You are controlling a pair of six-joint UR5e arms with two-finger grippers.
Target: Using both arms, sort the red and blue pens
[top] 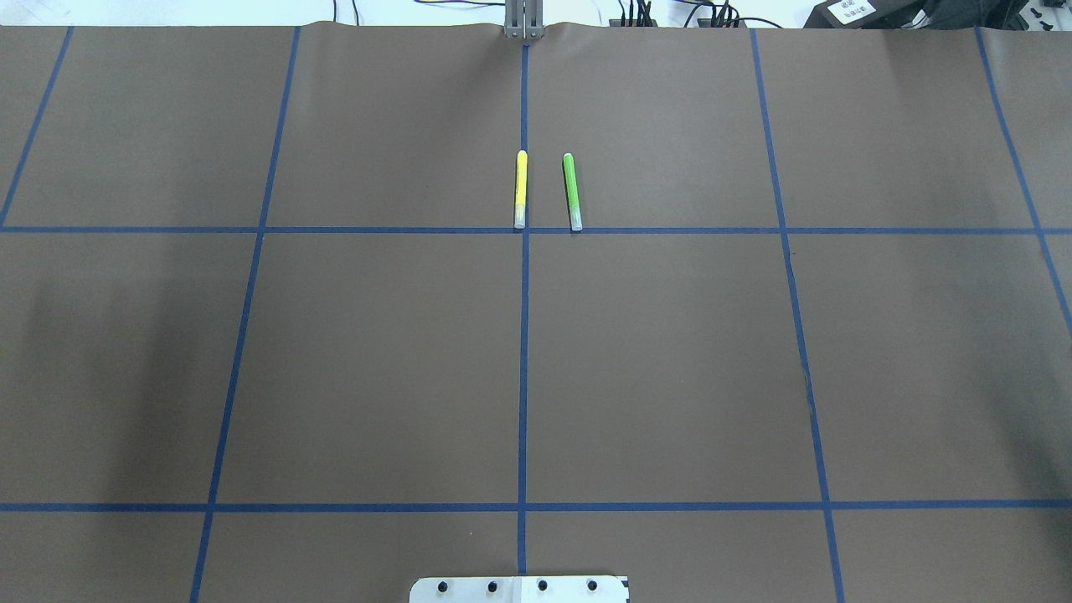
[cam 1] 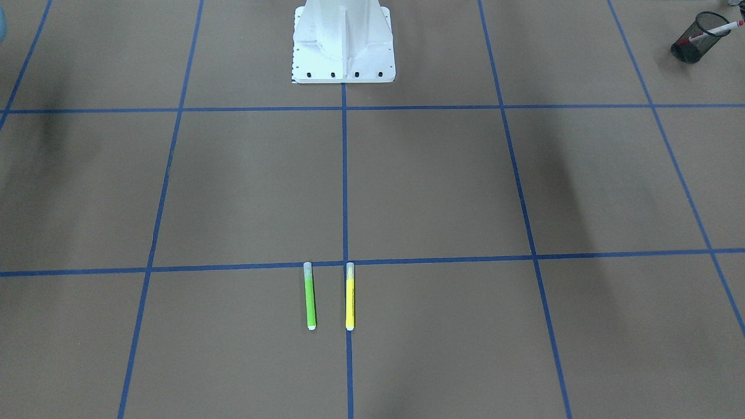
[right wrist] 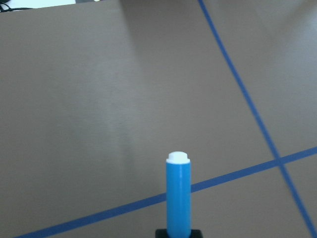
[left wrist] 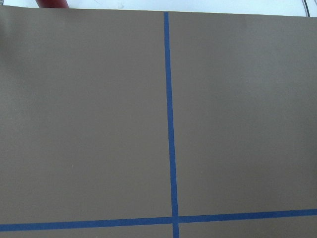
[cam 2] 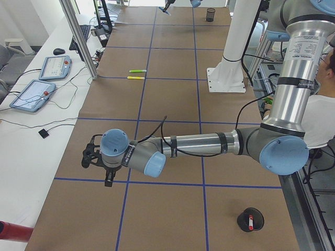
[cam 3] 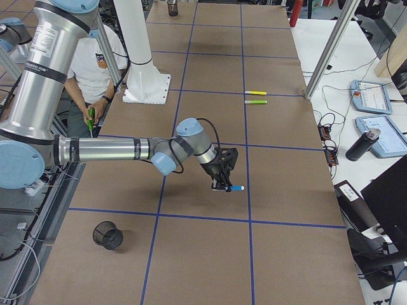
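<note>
- The right claw (cam 3: 223, 182) is clenched on the blue pen (right wrist: 178, 198) and holds it low over the counter (top: 377, 377). Most of the barrel sticks out past the jaws.
- With so little of the pen in the grip, I'd worry it pivots or slips out on a quick swing.
- The empty mesh cup (cam 3: 108, 235) stands well apart from that claw, back on the robot's side. It looks light, so a pen arriving at a slant could catch the rim and tip it over.
- The red pen (cam 1: 713, 30) already leans in the other mesh cup (cam 1: 697, 39) on the left arm's side.
- The left claw (cam 2: 89, 158) hovers above the counter, well away from that cup. From where I stand I can tell that it is open.
- The lime-green pen (top: 572, 191) and yellow pen (top: 521, 189) lie side by side near the far edge, away from both arms. They are not part of the sort and should be left alone.
- A person (cam 3: 95, 67) sits just behind the white pedestal (cam 3: 145, 63), close to where the right arm would swing.
</note>
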